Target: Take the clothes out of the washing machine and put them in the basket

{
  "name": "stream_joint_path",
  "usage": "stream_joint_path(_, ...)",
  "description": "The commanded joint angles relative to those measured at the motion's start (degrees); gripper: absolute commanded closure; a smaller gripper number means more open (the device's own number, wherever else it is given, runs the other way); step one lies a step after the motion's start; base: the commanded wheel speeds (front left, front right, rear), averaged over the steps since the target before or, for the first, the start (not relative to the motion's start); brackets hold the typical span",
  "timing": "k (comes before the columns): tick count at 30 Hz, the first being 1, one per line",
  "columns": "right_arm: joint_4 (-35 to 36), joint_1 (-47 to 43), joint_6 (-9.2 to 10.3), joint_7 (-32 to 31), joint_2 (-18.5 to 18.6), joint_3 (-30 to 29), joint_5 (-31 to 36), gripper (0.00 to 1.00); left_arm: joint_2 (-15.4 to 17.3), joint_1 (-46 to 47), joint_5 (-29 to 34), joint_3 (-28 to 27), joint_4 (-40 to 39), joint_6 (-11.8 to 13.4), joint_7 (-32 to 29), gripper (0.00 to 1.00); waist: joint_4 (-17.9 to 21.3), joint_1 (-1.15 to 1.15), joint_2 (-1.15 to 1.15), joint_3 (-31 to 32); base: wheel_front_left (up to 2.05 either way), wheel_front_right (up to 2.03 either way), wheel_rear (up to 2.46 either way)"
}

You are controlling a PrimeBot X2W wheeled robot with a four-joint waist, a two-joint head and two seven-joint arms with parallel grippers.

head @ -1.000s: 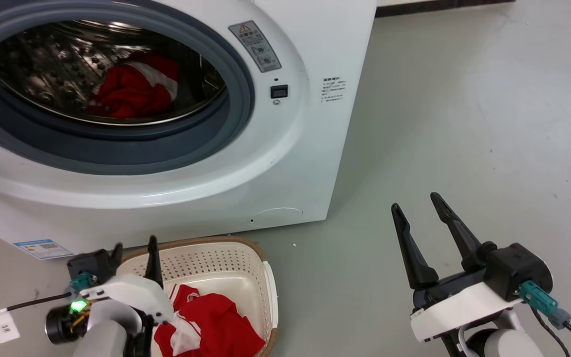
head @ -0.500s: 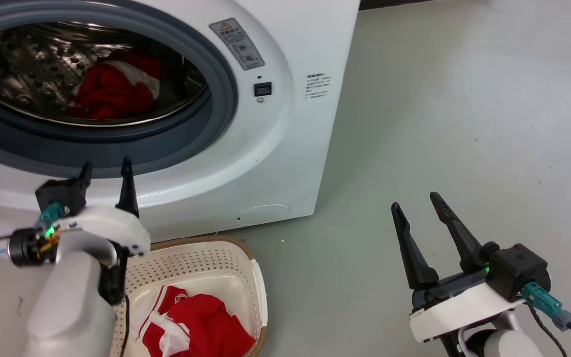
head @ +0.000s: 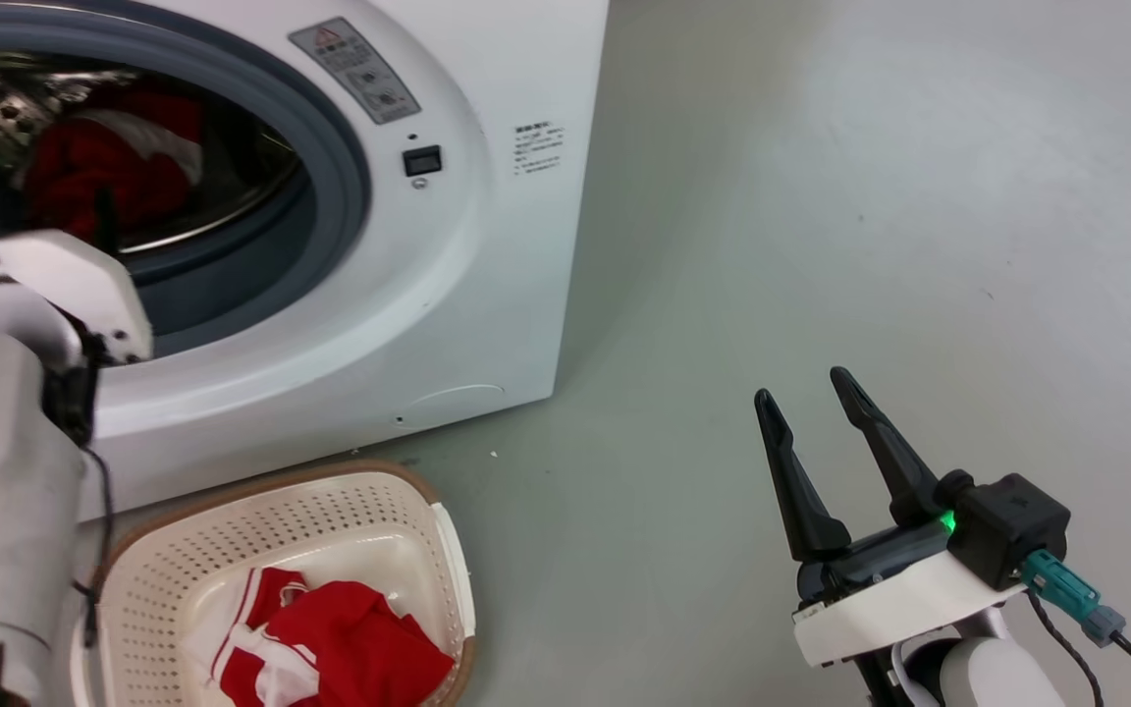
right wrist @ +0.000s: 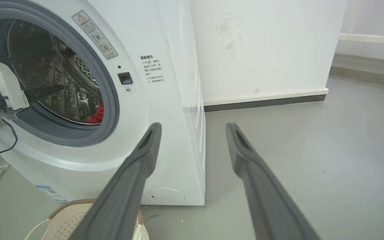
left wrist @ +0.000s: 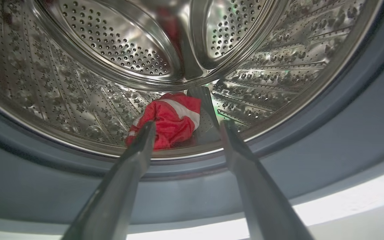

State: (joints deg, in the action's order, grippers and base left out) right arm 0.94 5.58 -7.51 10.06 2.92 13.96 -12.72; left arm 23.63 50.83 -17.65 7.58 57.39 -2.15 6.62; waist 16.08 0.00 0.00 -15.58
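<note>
Up from the basket (head: 261,481) comes the left gripper (left wrist: 188,124), now at the washing machine (head: 487,245) porthole, fingers spread wide, holding nothing, pointing into the drum (left wrist: 78,93). One red garment (left wrist: 170,118) with a white stripe lies on the drum's bottom, just beyond the fingertips. Another red-and-white piece (head: 330,643) sits in the basket. Off to the side the right gripper (head: 802,385) hovers over the floor (head: 821,196), parted and empty

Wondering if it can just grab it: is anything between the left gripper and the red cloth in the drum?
Nothing visible. The open left gripper points over the grey ring straight at the red cloth, which lies on the drum floor, with free space between them.
</note>
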Motion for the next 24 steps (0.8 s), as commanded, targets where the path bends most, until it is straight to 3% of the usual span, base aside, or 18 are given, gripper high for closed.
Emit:
stream_joint_path(1, -0.10, 0.83, 0.04, 0.45, -0.08, 0.22, -0.71, 0.00, 0.80, 2.01, 0.43, 0.28, 1.01, -0.28, -0.58, 0.00, 1.48, 0.00, 0.00, -1.92, 0.00, 0.00, 0.00)
stream_joint_path(8, -0.85, 2.63, 0.04, 2.12, -0.07, 1.14, -1.91, 0.00, 5.32, 9.91, 1.89, 1.44, 6.22, 0.02, -5.75, 0.00, 5.14, 0.00, 0.00, -7.60, 0.00, 0.00, 0.00)
stream_joint_path(13, -1.57, 3.87, 0.04, 3.28, -0.09, 1.94, -3.12, 0.00, 10.37, 15.37, 3.24, 2.74, 7.96, -1.26, -10.39, 0.00, 7.60, 0.00, 0.00, -12.57, 0.00, 0.00, 0.00)
stream_joint_path(24, -3.06, 6.38, 0.04, 5.01, -0.09, 4.76, -5.47, 0.00, 17.71, 24.29, 6.03, 6.02, 7.07, -2.77, -18.19, 0.00, 11.42, 0.00, 0.00, -20.52, 0.00, 0.00, 0.00)
